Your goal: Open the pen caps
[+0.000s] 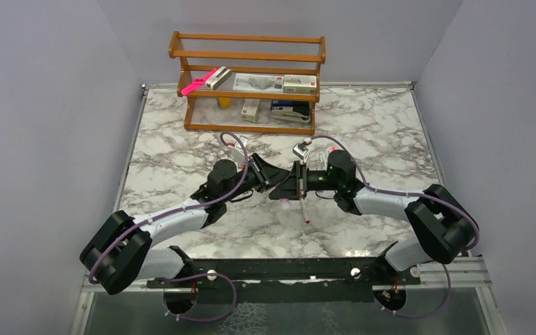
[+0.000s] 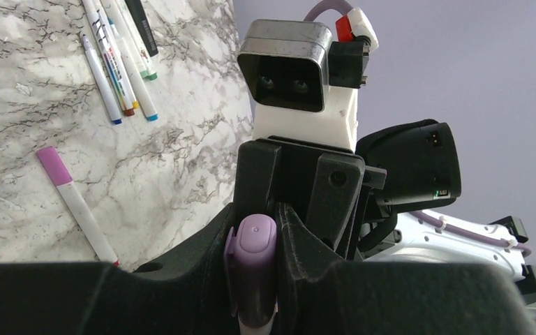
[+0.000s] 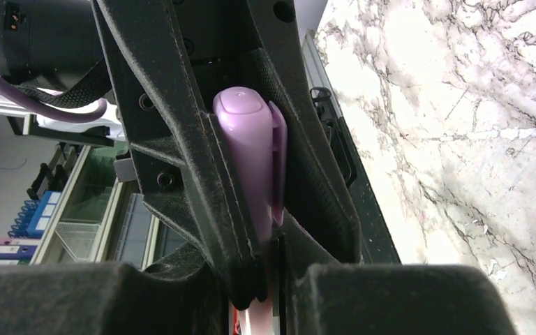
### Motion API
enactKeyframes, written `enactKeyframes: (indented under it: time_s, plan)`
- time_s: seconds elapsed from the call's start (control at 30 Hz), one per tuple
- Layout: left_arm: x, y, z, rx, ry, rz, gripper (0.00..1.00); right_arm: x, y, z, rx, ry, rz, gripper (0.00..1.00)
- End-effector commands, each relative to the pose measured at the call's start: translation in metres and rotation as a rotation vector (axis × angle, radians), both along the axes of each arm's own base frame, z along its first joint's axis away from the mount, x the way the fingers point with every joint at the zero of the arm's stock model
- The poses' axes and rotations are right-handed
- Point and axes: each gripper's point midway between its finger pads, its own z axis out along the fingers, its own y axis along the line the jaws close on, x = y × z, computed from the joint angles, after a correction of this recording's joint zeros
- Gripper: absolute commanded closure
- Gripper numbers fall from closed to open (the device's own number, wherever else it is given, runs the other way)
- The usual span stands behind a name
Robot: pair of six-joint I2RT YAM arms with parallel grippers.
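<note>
One slim white-barrelled pen (image 1: 305, 211) is held above the marble between both grippers, its small red end toward the near edge. My left gripper (image 1: 273, 183) is shut on its lilac cap (image 2: 255, 258), whose domed end (image 3: 244, 153) points to the far side. My right gripper (image 3: 269, 279) faces the left one and is shut on the white barrel (image 3: 272, 317) just below the cap. The cap still sits on the barrel. Another lilac-capped marker (image 2: 77, 206) lies on the table, with several capped markers (image 2: 122, 63) and a black highlighter (image 2: 142, 28) beyond it.
A wooden rack (image 1: 248, 77) stands at the back with small boxes and a long bright-pink item (image 1: 199, 82) on its shelves. Grey walls close in the marble table (image 1: 391, 139) on three sides. A black rail (image 1: 286, 269) carries the arm bases.
</note>
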Motion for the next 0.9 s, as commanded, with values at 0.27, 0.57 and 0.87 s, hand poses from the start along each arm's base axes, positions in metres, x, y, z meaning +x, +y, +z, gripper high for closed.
enactKeyframes:
  time_s: [0.27, 0.57, 0.87]
  plan:
    - [0.021, 0.005, 0.019, -0.01, -0.123, 0.027, 1.0, -0.034, -0.014, -0.03, -0.027, 0.018, 0.047, 0.99]
    - [0.045, 0.032, 0.013, 0.004, -0.14, 0.106, 1.0, -0.054, -0.023, -0.046, -0.048, 0.027, 0.07, 0.99]
    - [0.061, 0.055, 0.014, -0.014, -0.14, 0.238, 1.0, -0.062, -0.024, -0.053, -0.062, 0.038, 0.073, 0.99]
